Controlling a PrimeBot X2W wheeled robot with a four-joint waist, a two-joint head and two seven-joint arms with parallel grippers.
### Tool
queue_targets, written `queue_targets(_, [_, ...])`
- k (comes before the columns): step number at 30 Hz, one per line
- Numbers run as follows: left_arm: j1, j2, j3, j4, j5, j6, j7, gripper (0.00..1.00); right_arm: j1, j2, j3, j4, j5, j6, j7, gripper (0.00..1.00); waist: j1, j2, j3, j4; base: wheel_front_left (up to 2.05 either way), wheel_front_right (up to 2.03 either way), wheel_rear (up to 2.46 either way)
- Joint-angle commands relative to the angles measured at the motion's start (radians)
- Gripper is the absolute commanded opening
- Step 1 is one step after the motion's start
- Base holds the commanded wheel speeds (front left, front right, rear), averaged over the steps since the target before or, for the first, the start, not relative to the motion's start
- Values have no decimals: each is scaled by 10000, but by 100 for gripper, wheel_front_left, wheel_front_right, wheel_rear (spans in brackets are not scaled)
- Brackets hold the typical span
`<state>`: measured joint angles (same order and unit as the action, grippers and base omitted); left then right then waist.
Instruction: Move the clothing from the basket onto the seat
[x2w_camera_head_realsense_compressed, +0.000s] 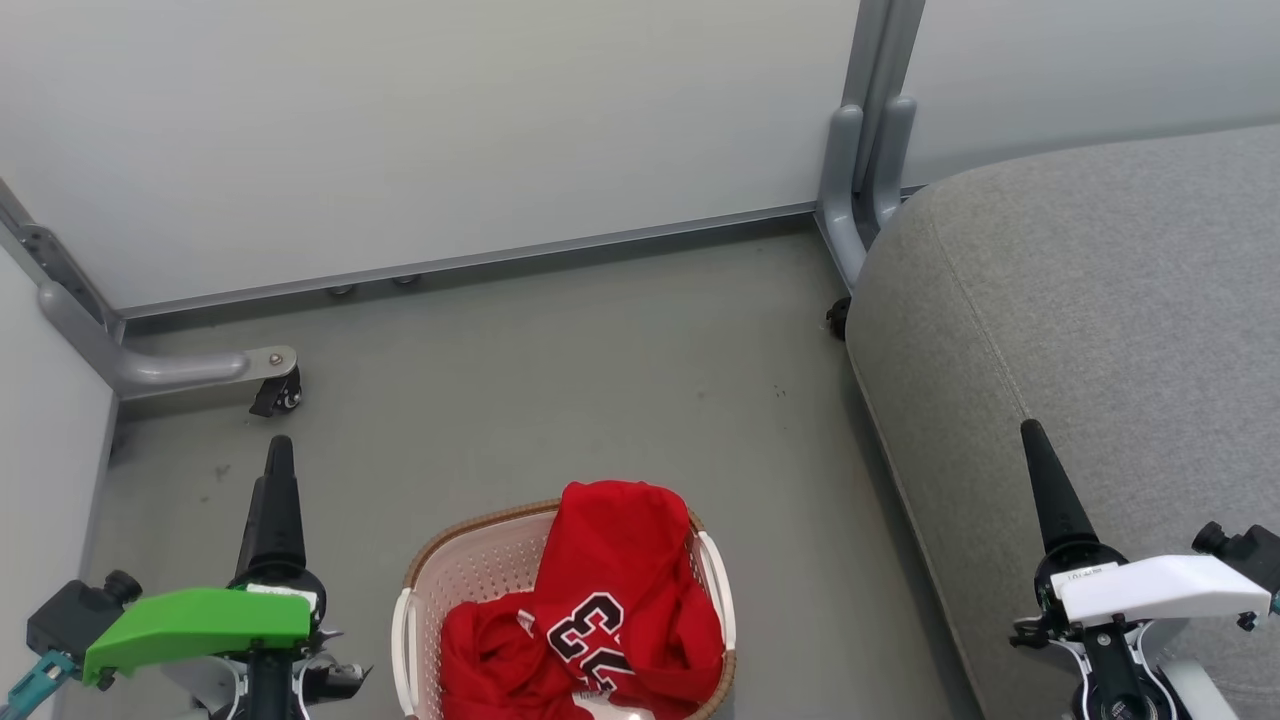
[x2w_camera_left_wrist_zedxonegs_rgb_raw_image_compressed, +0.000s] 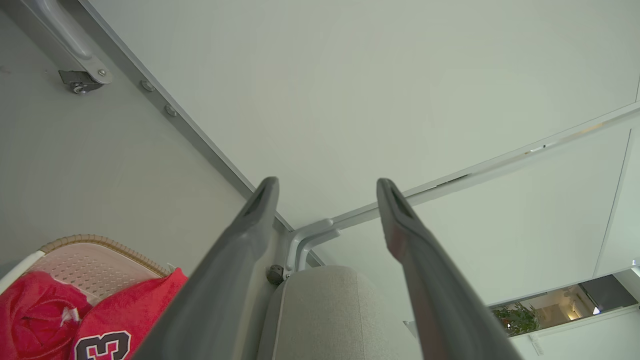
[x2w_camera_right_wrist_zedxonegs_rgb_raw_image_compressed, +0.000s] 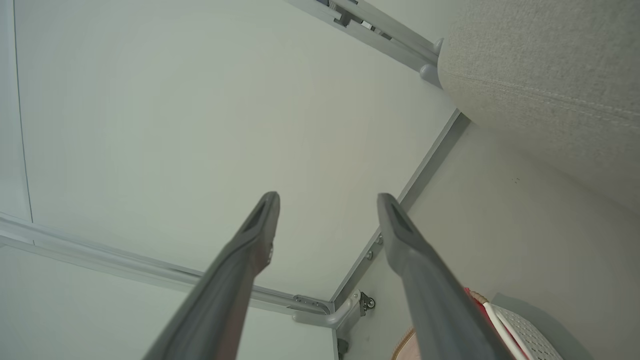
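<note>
The basket (x2w_camera_head_realsense_compressed: 468, 560) stands on the grey floor (x2w_camera_head_realsense_compressed: 600, 380), right in front of the robot and between its two arms. Its near end is cut off at the bottom of the head view, so I cannot tell its full length. What shows runs lengthwise away from the robot, with a white handle on each side.

The clothing (x2w_camera_head_realsense_compressed: 615, 570) is all in the basket, heaped toward its right half. One red piece lies lengthwise along the basket, and its far end is draped up over the far rim. The black numerals sit tilted on its near part. A second red bundle is bunched low at the near left, touching the first. The left inner wall of the basket is bare.

The seat (x2w_camera_head_realsense_compressed: 1100, 300) is to the right, well apart from the basket with open floor between them. Its rounded edge and stitched seam run from the far wall (x2w_camera_head_realsense_compressed: 450, 130) back toward the robot.

The left gripper (x2w_camera_head_realsense_compressed: 279, 450) hangs left of the basket, pointing at the wall and toward a caster (x2w_camera_head_realsense_compressed: 283, 392). Its fingers (x2w_camera_left_wrist_zedxonegs_rgb_raw_image_compressed: 240, 235) are spread wide apart with nothing between them. The right gripper (x2w_camera_head_realsense_compressed: 1032, 435) hangs over the seat's near edge and points the same way. Its fingers (x2w_camera_right_wrist_zedxonegs_rgb_raw_image_compressed: 420, 260) are equally spread and empty.
</note>
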<state>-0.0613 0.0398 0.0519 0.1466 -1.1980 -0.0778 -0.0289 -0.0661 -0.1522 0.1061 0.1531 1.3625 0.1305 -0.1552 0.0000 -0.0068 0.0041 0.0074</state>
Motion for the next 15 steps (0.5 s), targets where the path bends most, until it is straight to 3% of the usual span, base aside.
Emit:
queue_targets(1, [-191, 69, -90, -255, 498, 47, -100, 100, -38, -29, -68, -241, -433, 5, -82, 100, 0, 18, 1, 5, 0, 0, 0])
queue_targets(15, [-98, 84, -582, -548, 3364, 491, -576, 100, 59, 193, -66, -700, -3090, 5, -299, 100, 0, 25, -5, 59, 0, 0, 0])
